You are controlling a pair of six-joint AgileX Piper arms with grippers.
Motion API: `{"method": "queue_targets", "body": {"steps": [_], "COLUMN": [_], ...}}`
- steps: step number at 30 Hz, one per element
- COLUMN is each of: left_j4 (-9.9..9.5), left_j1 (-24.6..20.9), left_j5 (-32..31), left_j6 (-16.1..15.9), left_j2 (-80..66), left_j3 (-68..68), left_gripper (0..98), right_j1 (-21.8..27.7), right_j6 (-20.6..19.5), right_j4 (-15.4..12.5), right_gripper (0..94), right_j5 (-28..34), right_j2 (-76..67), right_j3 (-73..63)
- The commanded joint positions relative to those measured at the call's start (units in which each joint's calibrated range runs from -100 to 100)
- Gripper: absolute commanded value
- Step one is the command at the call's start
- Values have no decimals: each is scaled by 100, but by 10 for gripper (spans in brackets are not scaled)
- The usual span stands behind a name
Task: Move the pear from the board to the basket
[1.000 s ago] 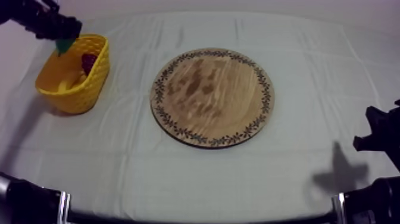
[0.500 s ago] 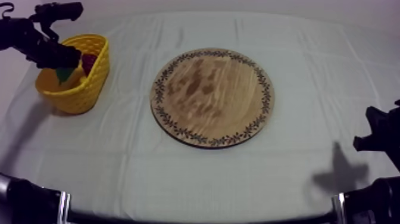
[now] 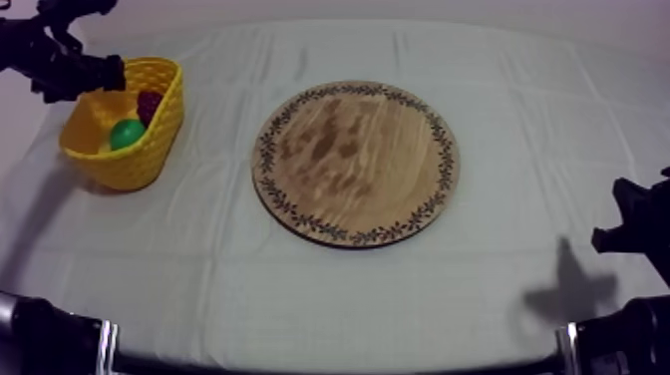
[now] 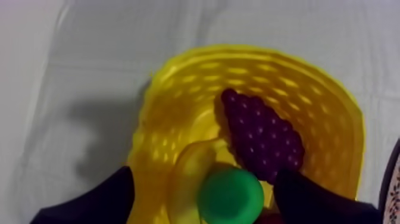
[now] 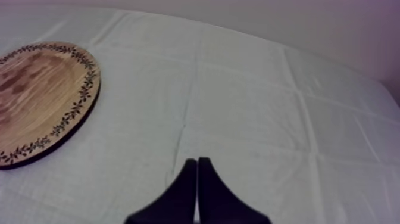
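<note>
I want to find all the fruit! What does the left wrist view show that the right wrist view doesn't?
Left wrist view: the yellow basket holding the pear, the banana and the grapes, with the left end effector open above them. Right wrist view: the right end effector, shut on nothing, over the cloth, and much of the wooden board. Both: that cloth, plus the board, which is just a sliver of rim beside the basket in the left wrist view.
</note>
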Motion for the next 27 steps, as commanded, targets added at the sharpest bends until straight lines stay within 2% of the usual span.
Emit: {"method": "queue_targets", "body": {"steps": [1, 4, 7, 10, 14, 20, 27], "left_j4": [-10, -23, -27, -28, -30, -29, -1], "left_j1": [-21, -38, -42, -44, -64, -145, 92], "left_j5": [-150, -403, -777, -1109, -1348, -1610, -1620], "left_j6": [64, 102, 10, -75, 55, 667, 672], "left_j2": [-164, -549, -1087, -1744, -2694, -4340, -6594], "left_j3": [3, 108, 395, 791, 1274, 2091, 3659], "left_gripper": [768, 549, 260, 109, 45, 7, 1], "right_j1": [1, 1, 1, 1, 1, 1, -4], "right_j6": [1, 1, 1, 1, 1, 1, 1], "right_j4": [0, 0, 0, 0, 0, 0, 0], "right_gripper": [5, 5, 5, 5, 5, 5, 5], "right_j5": [0, 0, 0, 0, 0, 0, 0], "right_j2": [1, 1, 1, 1, 1, 1, 1], "right_j3": [5, 5, 5, 5, 5, 5, 5]}}
